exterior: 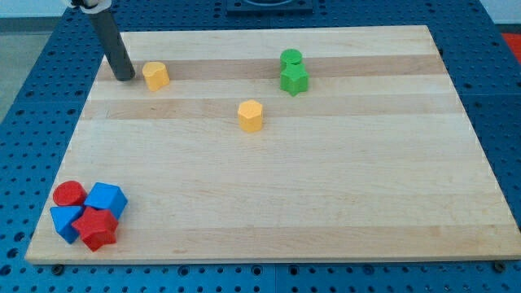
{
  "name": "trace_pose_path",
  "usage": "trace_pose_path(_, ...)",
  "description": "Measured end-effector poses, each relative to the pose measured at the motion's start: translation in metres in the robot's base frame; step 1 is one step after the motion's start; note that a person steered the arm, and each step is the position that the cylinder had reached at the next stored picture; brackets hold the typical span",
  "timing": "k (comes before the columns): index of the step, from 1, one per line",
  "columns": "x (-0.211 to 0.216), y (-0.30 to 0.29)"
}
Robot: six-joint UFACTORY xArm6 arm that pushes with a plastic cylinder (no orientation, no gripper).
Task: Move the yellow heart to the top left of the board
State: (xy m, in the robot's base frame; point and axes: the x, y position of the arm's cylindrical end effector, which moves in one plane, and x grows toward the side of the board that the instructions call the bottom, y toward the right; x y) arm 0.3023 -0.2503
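Observation:
A yellow heart (155, 75) lies near the board's top left. My tip (124, 78) rests on the board just left of the heart, a small gap apart from it. A yellow hexagon block (251, 115) lies near the middle of the board's upper half. The rod rises from the tip toward the view's top left.
A green cylinder (291, 59) sits touching a green star block (294, 79) right of centre near the top. At the bottom left corner cluster a red cylinder (69, 194), a blue cube (107, 199), a blue triangle block (65, 221) and a red star block (98, 229). The wooden board (326, 187) lies on a blue pegboard table.

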Motion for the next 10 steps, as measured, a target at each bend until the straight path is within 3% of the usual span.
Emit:
trace_pose_path(2, -0.025, 0.001)
trace_pose_path(5, -0.008, 0.092)
trace_pose_path(7, 0.043, 0.056)
trace_pose_path(9, -0.002, 0.028)
trace_pose_path(10, 0.02, 0.038)
